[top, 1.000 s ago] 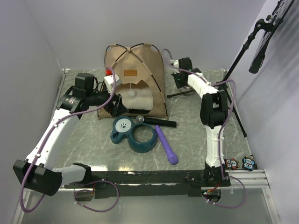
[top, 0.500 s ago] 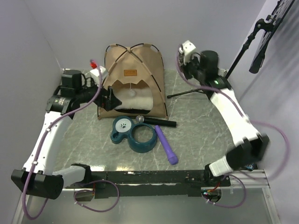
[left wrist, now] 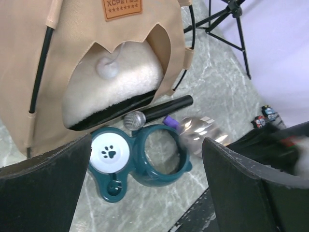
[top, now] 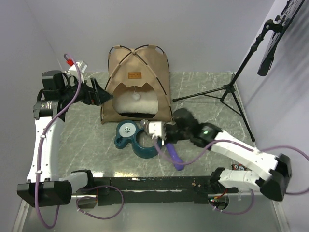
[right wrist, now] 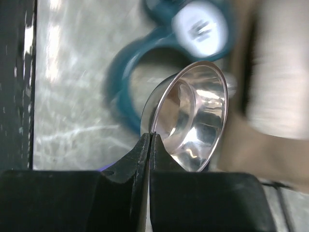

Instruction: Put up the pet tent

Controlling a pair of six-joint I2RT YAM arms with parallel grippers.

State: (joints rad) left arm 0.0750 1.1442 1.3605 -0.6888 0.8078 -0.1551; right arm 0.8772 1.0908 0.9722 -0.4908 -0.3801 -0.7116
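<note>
The pet tent stands upright at the back of the table, tan with dark crossing poles, a brown label and a white pompom hanging in its arched doorway. My left gripper hovers open to the left of the doorway, touching nothing; in its wrist view, its fingers frame the teal feeder below. My right gripper is shut on the rim of a shiny steel bowl, held low in front of the tent over the teal feeder. In the top view, the right gripper hides the bowl.
A cream pillow fills the tent floor. In front lie a teal double feeder, a black microphone and a purple flashlight. A black tripod stands at the back right. Walls close in the left and back.
My right arm swung from behind the tent's right side down to the front, now over the feeder. My left arm drew back leftward from the doorway, jaws opening wider.
</note>
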